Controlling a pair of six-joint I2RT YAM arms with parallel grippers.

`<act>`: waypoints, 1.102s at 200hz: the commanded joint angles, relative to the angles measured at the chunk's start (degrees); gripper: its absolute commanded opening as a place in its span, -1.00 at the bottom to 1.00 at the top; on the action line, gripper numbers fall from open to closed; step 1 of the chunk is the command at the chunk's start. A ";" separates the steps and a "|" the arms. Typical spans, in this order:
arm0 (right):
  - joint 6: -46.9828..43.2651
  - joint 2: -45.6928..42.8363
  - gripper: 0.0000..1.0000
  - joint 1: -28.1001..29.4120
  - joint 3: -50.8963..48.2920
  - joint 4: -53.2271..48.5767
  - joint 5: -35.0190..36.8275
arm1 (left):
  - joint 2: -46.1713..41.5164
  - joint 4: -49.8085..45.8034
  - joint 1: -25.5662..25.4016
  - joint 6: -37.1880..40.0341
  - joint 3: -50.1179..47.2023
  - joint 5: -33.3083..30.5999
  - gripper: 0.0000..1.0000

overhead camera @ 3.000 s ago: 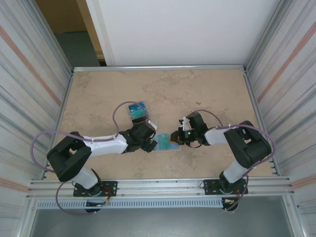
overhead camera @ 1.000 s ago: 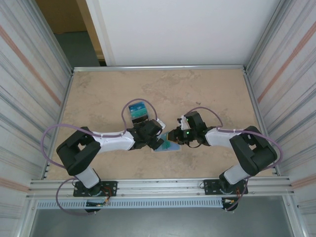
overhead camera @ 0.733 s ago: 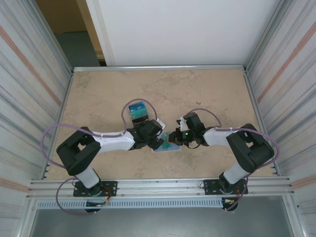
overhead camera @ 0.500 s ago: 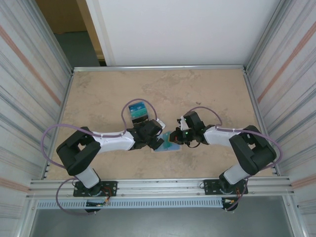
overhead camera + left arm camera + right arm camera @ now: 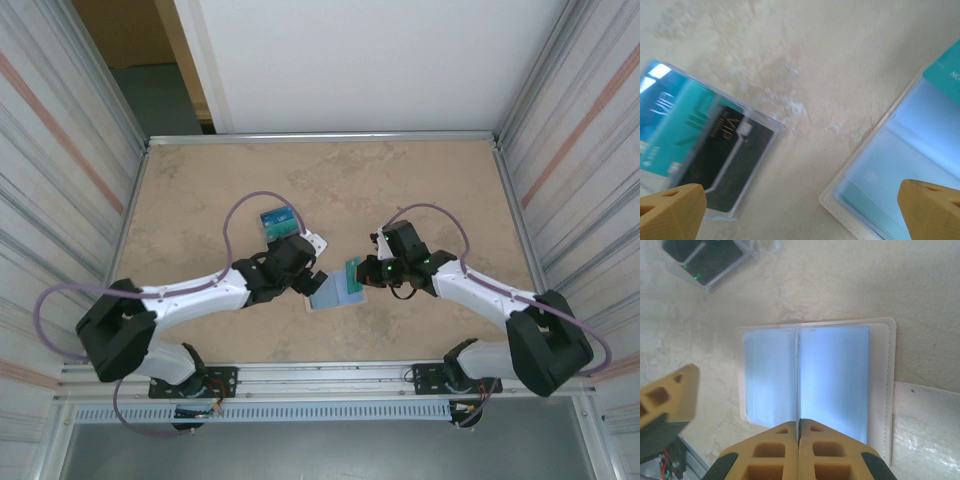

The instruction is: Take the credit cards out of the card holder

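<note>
One open card holder point(image 5: 328, 295), long axis left-right; right tool point(image 5: 798, 426) pinches card point(image 5: 350, 273).

The holder point(image 5: 330, 293) lies open on the table point(image 5: 400, 190), near its front edge and about midway across. Behind it and to the left lies a case point(image 5: 280, 222), apart from it, with bare table between them (the left wrist view shows that gap plainly). The left gripper point(image 5: 308, 262) hangs over the gap, just left of the holder. The right gripper point(image 5: 358, 270) sits at the holder's right end, with a card point(image 5: 352, 268) between its fingers, above the holder.
</note>
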 commanded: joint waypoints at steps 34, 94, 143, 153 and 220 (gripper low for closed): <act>-12.08 -10.39 -1.00 1.25 5.03 -5.22 1.16 | -14.16 -0.02 3.17 -1.91 -1.63 3.97 0.97; -24.92 -14.84 -1.00 4.48 10.61 -9.25 -3.86 | -23.34 3.05 10.20 3.19 -2.19 26.46 0.91; -34.42 -12.86 -0.99 6.67 16.21 -14.65 -9.11 | -20.25 -2.52 11.95 15.12 3.98 46.56 0.86; -36.10 -12.31 -1.00 7.23 17.37 -15.94 -9.38 | -19.55 -3.28 11.92 16.65 4.99 48.14 0.83; -42.14 -8.82 -1.00 9.27 22.53 -22.05 -9.94 | -13.32 -14.02 11.97 26.24 12.61 57.94 0.43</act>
